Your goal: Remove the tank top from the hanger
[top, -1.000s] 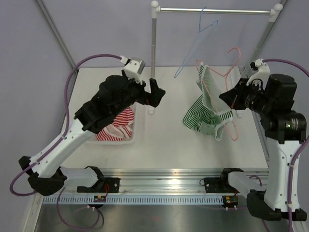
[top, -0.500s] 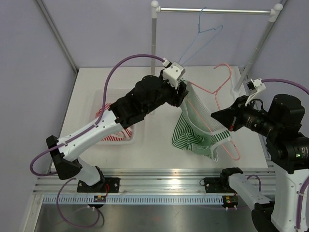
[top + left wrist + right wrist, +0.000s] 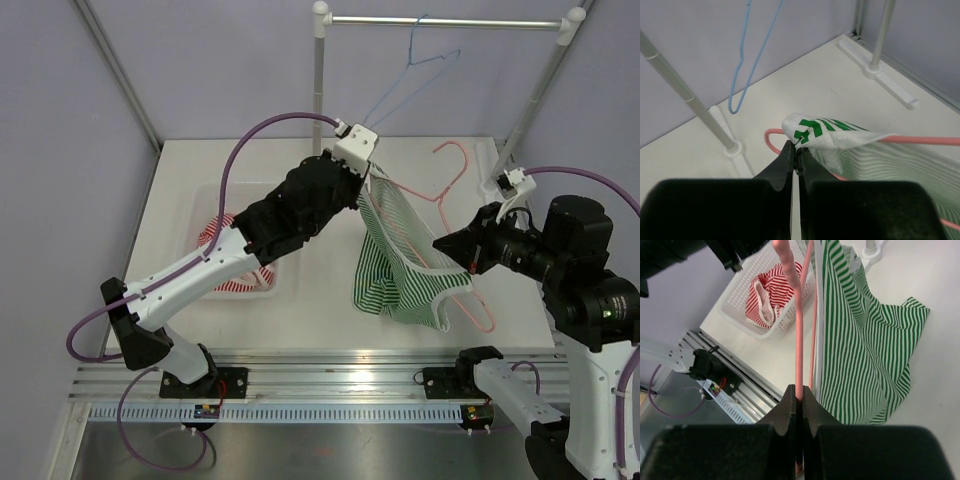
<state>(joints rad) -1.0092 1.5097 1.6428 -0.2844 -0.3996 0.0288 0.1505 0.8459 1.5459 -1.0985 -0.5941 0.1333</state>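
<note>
A green-and-white striped tank top (image 3: pixel 398 270) hangs on a pink hanger (image 3: pixel 447 172), held in the air over the table. My left gripper (image 3: pixel 368 180) is shut on the top's white strap (image 3: pixel 812 131) at the hanger's upper end. Close up, the pinched fabric bunches just above the closed fingertips. My right gripper (image 3: pixel 442 243) is shut on the pink hanger's wire (image 3: pixel 799 355), with the striped cloth (image 3: pixel 860 340) draped to its right.
A white basket (image 3: pixel 262 284) holding a red-striped garment (image 3: pixel 228 275) sits on the table's left side. A blue hanger (image 3: pixel 418 70) hangs on the metal rail (image 3: pixel 440 22) at the back. The rail's post (image 3: pixel 318 90) stands behind the left arm.
My left arm moved a short way across to the hanger, and its jaws closed on the tank top's strap. The right arm tilted the hanger lower and nearer.
</note>
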